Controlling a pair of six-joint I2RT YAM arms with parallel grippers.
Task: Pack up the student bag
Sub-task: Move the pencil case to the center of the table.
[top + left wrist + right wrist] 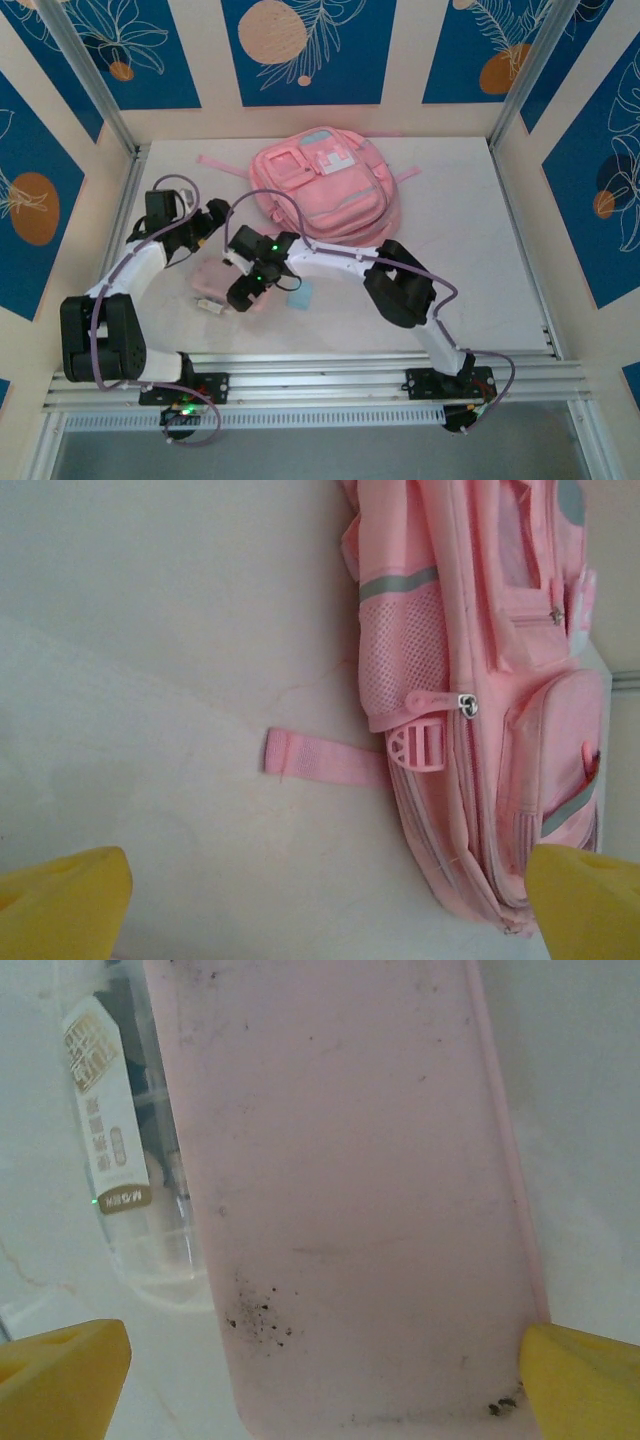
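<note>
The student bag (325, 183), a large pink backpack with grey-blue trim, lies flat at the back middle of the table. In the left wrist view its side with a mesh pocket (480, 680) sits on the right, and a loose pink strap (320, 758) trails onto the table. My left gripper (220, 213) (325, 910) is open just left of the bag, with nothing between its fingers. My right gripper (241, 296) (320, 1390) is open over a flat pink pencil case (212, 278) (350, 1180), its yellow fingertips (60, 1375) standing either side of the case.
A clear plastic pack with a white and gold label (110, 1130) lies beside the pencil case. A small pale blue item (300, 297) rests on the white table (470, 240) right of my right gripper. A metal rail (330, 378) runs along the near edge.
</note>
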